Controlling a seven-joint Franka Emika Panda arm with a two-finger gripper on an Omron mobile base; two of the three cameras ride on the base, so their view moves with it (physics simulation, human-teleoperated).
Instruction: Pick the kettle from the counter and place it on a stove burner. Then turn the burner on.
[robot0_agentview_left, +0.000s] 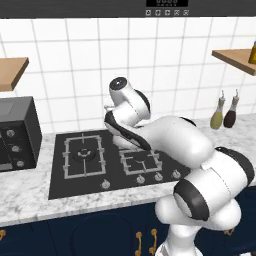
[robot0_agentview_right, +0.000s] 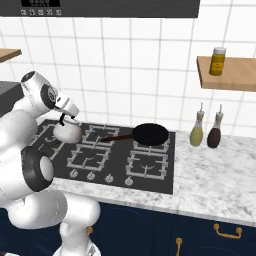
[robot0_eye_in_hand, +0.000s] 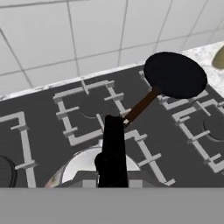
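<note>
We hold the kettle (robot0_agentview_right: 67, 132) by its black arched handle, tool (robot0_agentview_right: 66, 116) clamped on it, above the cooktop (robot0_agentview_right: 150, 177) left of the frying pan (robot0_agentview_right: 149, 134), to carry it toward the large burner (robot0_agentview_left: 83, 154). Right of the pan, two bottles (robot0_agentview_right: 197, 131) stand on the counter (robot0_agentview_right: 215, 175), clear of our path; only the pan's handle lies near.

We see a glossy white arm (robot0_agentview_left: 175, 137) built of fat, rounded segments, with dark grey to black bands at its joints. A round white cap with a dark ring and centre closes the wrist joint (robot0_agentview_left: 118, 84). The hand (robot0_agentview_right: 67, 108) is a white, boxy block.
</note>
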